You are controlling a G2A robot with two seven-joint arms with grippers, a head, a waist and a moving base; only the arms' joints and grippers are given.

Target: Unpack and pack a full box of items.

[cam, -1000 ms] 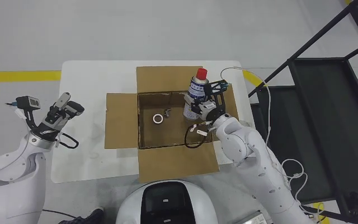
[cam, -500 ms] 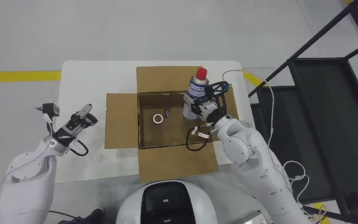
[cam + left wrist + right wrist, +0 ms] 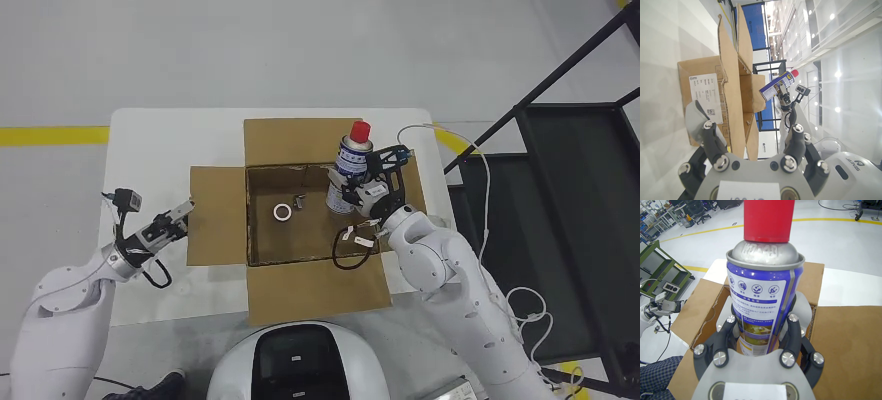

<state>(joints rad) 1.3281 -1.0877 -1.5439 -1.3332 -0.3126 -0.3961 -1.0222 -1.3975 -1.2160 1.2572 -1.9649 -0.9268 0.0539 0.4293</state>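
Top view: spray can point(image 3: 350, 172) tilted, cap point(image 3: 360, 130) pointing away.

The white counter point(image 3: 150, 150) stands on a pale grey floor point(image 3: 300, 50). A yellow line point(image 3: 50, 135) runs along the floor up to the counter's left edge. A black metal rack point(image 3: 560, 180) stands just beside the counter's right edge. In the right wrist view, a green cart point(image 3: 677, 274) with grey shelves stands on the floor, and dark chairs point(image 3: 694, 209) are grouped far behind it. Blue panels point(image 3: 755, 24) show in the left wrist view.
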